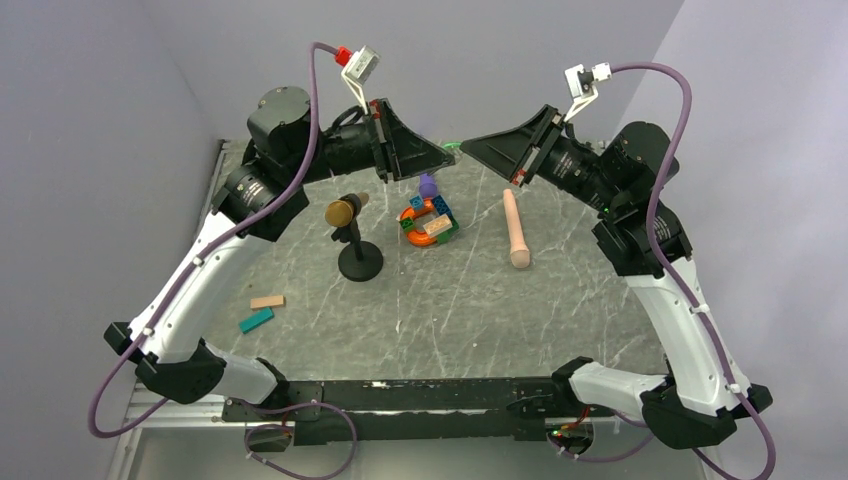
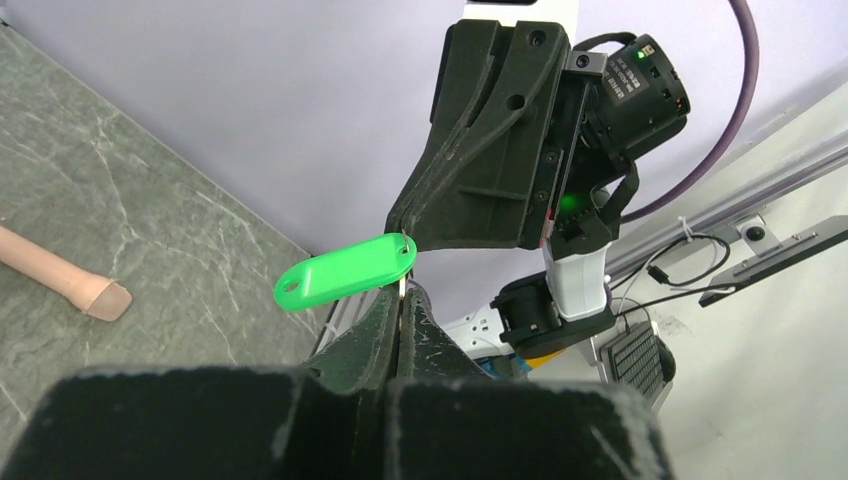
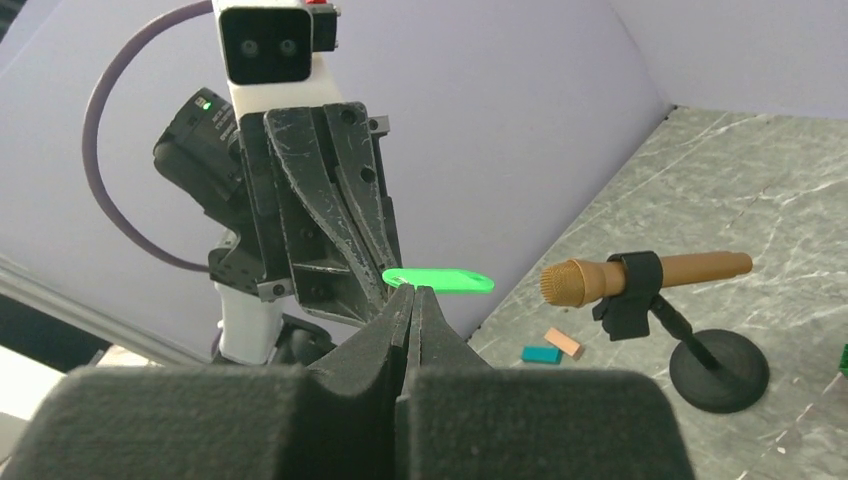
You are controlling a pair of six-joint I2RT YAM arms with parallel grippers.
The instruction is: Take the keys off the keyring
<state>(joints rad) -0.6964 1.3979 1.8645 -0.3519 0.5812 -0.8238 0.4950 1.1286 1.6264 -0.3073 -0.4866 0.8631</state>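
Both arms are raised over the far side of the table and their fingertips meet in mid-air. The bright-green key (image 1: 452, 148) hangs between them, and shows flat in the left wrist view (image 2: 345, 270) and nearly edge-on in the right wrist view (image 3: 437, 279). My left gripper (image 2: 403, 290) is shut on a thin pale metal sliver just under the key, apparently the keyring (image 2: 404, 284). My right gripper (image 3: 412, 291) is shut with its tips at the key's ring end; from the left wrist view its tip (image 2: 402, 233) touches that end. Most of the ring is hidden.
A gold microphone (image 1: 347, 211) on a black stand (image 1: 360, 262) stands mid-table. A pile of coloured toy blocks (image 1: 428, 222) and a peach wooden peg (image 1: 515, 230) lie to its right. A tan block (image 1: 267, 301) and a teal block (image 1: 256, 320) lie at the left.
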